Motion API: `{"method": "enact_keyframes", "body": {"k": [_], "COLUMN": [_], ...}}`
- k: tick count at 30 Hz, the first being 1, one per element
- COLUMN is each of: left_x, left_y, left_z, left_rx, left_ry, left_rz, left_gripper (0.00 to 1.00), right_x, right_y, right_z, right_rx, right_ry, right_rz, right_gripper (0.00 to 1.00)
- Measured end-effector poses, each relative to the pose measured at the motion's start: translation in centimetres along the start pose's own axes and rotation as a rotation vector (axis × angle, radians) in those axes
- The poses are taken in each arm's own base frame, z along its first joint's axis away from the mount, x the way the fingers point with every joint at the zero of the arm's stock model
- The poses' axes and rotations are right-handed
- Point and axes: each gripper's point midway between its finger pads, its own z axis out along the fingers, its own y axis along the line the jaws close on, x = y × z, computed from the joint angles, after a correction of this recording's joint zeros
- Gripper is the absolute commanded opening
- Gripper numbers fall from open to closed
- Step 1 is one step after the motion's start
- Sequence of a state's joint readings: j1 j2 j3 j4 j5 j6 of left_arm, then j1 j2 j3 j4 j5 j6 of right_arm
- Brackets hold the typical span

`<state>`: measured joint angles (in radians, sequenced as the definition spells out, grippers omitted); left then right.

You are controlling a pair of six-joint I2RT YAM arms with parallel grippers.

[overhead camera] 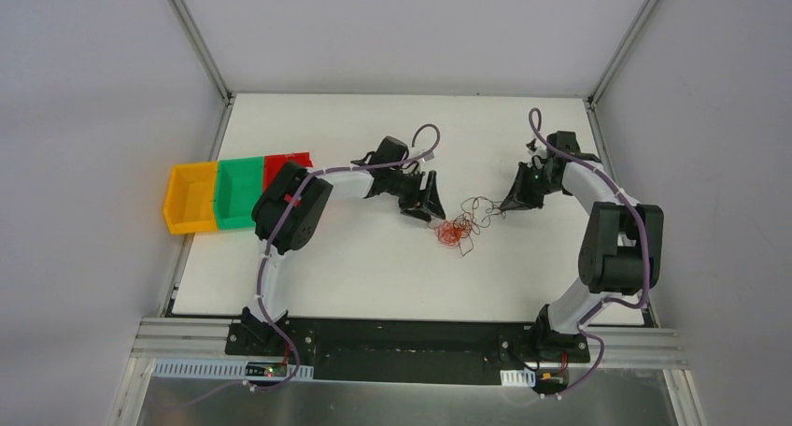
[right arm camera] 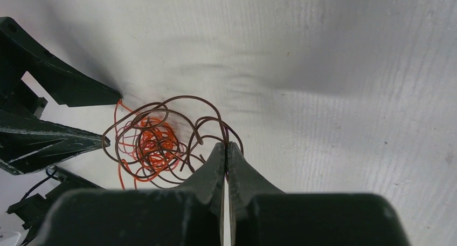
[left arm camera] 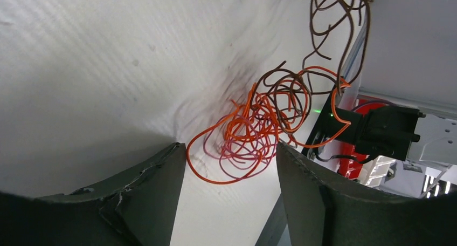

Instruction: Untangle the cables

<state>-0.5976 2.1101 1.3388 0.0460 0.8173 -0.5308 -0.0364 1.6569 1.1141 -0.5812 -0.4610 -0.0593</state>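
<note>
The cables are a small tangle of thin orange, pink-red and dark brown wires on the white table, between the two grippers. My left gripper stands open at the clump's left side. In the left wrist view the orange and pink loops lie just ahead of and between its fingertips. My right gripper is shut at the clump's right edge. Its tips pinch a dark brown strand that loops back into the tangle. The open left gripper shows beyond the tangle.
Three bins stand in a row at the table's left edge: yellow-orange, green and red, the red one partly behind the left arm. The right arm bends along the table's right edge.
</note>
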Motion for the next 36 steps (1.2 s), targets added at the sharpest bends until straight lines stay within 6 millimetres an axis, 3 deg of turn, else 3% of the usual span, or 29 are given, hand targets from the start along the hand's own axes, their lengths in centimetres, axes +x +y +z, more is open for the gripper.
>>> {"method": "enact_keyframes", "body": {"k": [2,6,10,15,19,23,27,32,36], "left_x": [0.1,0.5,1.4,1.6,1.1,0.0,-1.7,-5.4,-9.0], "left_y": [-0.5,-1.0,-0.3,-0.6,-3.0,-6.1,-7.6,-9.0,-12.1], "left_z": [0.8,2.1,2.4,2.0,0.1,-3.1,-8.1,-15.9,-22.8], "left_rx": [0.03,0.07,0.061,0.067,0.094,0.132,0.135,0.097,0.074], "left_ry": [0.002,0.006,0.016,0.015,-0.013,-0.061,-0.125,-0.252,-0.381], "left_rz": [-0.019,-0.069,-0.124,-0.126,-0.075,0.007,0.075,0.156,0.257], "left_gripper": [0.55,0.23,0.0,0.0,0.0,0.0,0.0,0.0,0.0], "right_x": [0.0,-0.1,-0.2,0.2,0.4,0.5,0.3,0.1,0.2], "right_y": [-0.6,-1.9,-3.2,-4.6,-5.4,-6.2,-7.2,-8.4,-9.4], "right_z": [0.2,0.4,0.3,0.5,0.5,0.5,0.2,0.1,0.3], "right_rx": [0.023,0.071,0.125,0.181,0.212,0.24,0.271,0.303,0.338], "right_ry": [0.003,0.003,-0.004,0.007,0.014,0.018,0.013,0.016,0.029], "right_rz": [-0.006,-0.01,-0.023,-0.039,-0.052,-0.063,-0.072,-0.076,-0.089], "right_gripper": [0.0,0.0,0.0,0.0,0.0,0.0,0.0,0.0,0.0]}}
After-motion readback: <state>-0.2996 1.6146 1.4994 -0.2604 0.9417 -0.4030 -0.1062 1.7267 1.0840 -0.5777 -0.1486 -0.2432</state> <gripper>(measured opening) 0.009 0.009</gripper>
